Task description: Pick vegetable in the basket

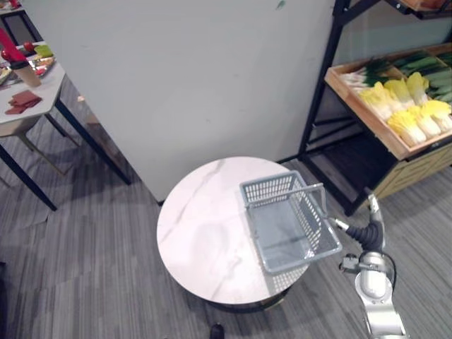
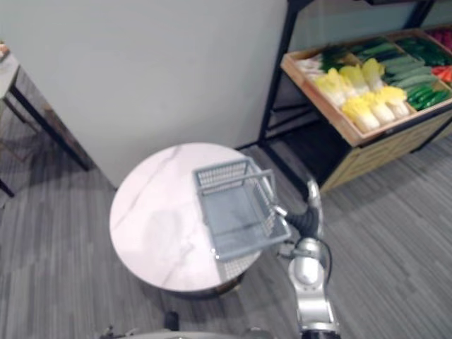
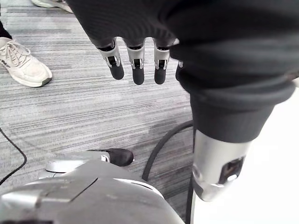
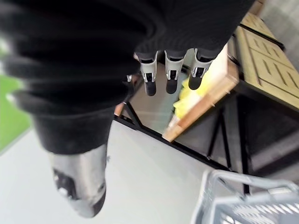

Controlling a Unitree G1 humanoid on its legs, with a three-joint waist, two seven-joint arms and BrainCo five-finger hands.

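Right hand (image 1: 370, 229) is hovering straight-fingered beside the grey mesh plastic basket (image 1: 272, 188) on the round white marble table (image 1: 198, 226), left hand (image 3: 138, 70) dangling loose-fingered, pale yellow cabbages (image 1: 406, 106) sitting in the wooden crate (image 1: 353, 99)

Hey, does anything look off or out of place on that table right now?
The basket sits askew at the table's right edge, with one corner apparently jutting past the rim, so it might tip. It is empty. Nothing looks spilled or damaged.
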